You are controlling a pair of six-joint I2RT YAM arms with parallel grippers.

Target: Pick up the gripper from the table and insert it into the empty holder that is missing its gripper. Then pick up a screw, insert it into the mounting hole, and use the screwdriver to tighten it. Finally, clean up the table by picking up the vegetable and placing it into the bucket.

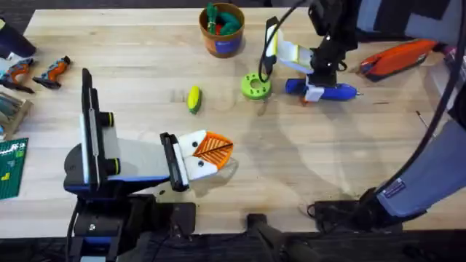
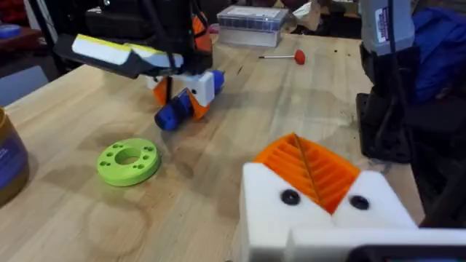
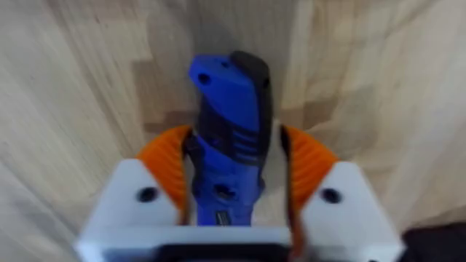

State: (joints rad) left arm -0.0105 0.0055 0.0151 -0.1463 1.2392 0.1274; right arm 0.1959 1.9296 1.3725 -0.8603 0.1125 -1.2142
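Observation:
The blue screwdriver (image 1: 324, 90) lies on the table at the back right. My right gripper (image 1: 314, 86) comes down over it, and its orange pads (image 3: 166, 164) stand open on both sides of the screwdriver (image 3: 229, 138). At the front left, my left gripper (image 1: 213, 148) rests low with its orange pads (image 2: 309, 169) pressed together, shut on nothing I can see. The yellow vegetable (image 1: 194, 98) with a green end lies mid-table. The brown bucket (image 1: 222, 33) with a purple label stands at the back. The loose gripper piece, the empty holder and the screw are out of view.
A lime-green disc with holes (image 1: 255, 86) lies just left of the screwdriver. An orange tool (image 1: 400, 58) is at the far right. Small orange-and-black tools (image 1: 47, 71) and a green board (image 1: 11, 166) sit at the left edge. A red-handled rod (image 2: 285, 56) lies beyond the right arm.

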